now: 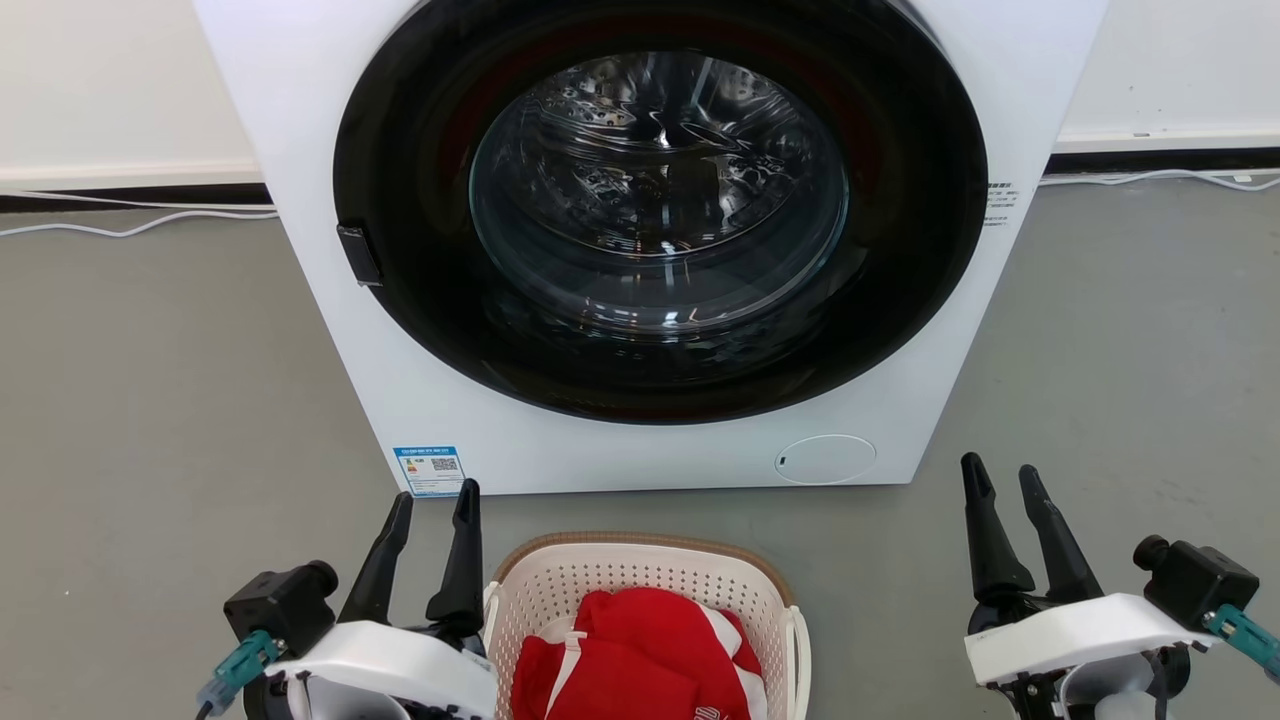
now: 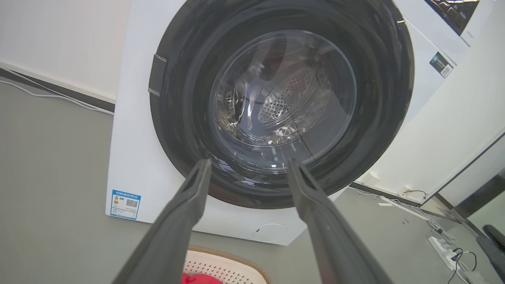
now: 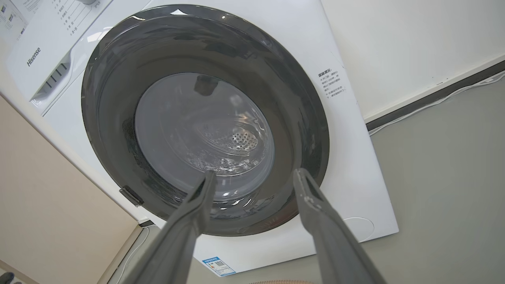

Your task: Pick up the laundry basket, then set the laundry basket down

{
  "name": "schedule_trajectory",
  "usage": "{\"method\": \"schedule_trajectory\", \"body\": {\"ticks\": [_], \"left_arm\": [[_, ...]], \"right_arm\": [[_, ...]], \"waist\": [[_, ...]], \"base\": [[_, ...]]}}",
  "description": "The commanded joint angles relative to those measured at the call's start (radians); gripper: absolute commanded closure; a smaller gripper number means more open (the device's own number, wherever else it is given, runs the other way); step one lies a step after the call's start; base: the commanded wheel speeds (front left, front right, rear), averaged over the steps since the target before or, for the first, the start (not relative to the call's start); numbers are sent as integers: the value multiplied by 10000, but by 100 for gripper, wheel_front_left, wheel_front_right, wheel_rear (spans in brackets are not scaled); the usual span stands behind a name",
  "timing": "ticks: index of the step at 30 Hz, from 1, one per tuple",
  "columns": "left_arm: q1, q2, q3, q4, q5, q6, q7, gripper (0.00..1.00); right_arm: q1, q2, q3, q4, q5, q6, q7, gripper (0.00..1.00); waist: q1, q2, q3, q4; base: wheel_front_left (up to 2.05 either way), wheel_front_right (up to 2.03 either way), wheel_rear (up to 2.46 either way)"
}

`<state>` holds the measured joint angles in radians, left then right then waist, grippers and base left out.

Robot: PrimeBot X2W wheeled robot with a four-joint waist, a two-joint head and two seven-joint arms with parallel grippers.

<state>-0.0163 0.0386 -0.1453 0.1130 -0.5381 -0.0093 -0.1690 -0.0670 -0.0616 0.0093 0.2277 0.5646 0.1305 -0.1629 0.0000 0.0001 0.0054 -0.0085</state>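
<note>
I've lifted nothing yet: the laundry basket (image 1: 600, 582) sits on the floor (image 1: 150, 400), my left gripper (image 1: 435, 492) and right gripper (image 1: 1000, 466) spread empty either side.

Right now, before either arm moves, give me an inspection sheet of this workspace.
Surface: grey floor; the basket stands on it.
Job's things: laundry basket, upright, in front of the washing machine and apart from it; a red garment with white trim lies inside.
Clutter: nothing seen.
Grippers: left gripper open and empty, close beside the basket's left side; right gripper open and empty, apart from the basket on its right.
Cables: white cable along the foot of the wall on both sides of the machine; power strip with plugs on the floor.
Surroundings: front-loading machine, door shut, drum looks empty through the glass; white wall behind.
</note>
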Motion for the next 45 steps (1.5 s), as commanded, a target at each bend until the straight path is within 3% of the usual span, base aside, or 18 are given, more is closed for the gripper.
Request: {"method": "schedule_trajectory", "body": {"ticks": [1, 28, 45], "left_arm": [[-571, 71, 157, -360, 272, 70, -131, 0], [-710, 115, -428, -889, 2976, 431, -923, 0], [-729, 116, -409, -722, 2858, 476, -927, 0]], "right_arm": [[-489, -58, 236, -289, -277, 2, -192, 0], [-724, 13, 436, -191, -3246, 2, -984, 0], [-732, 26, 418, -132, -3192, 2, -989, 0]], "waist": [[0, -1, 3, 3], [0, -1, 59, -96], [0, -1, 133, -63]], "base": [[0, 0, 0], [0, 0, 0], [0, 0, 0]]}}
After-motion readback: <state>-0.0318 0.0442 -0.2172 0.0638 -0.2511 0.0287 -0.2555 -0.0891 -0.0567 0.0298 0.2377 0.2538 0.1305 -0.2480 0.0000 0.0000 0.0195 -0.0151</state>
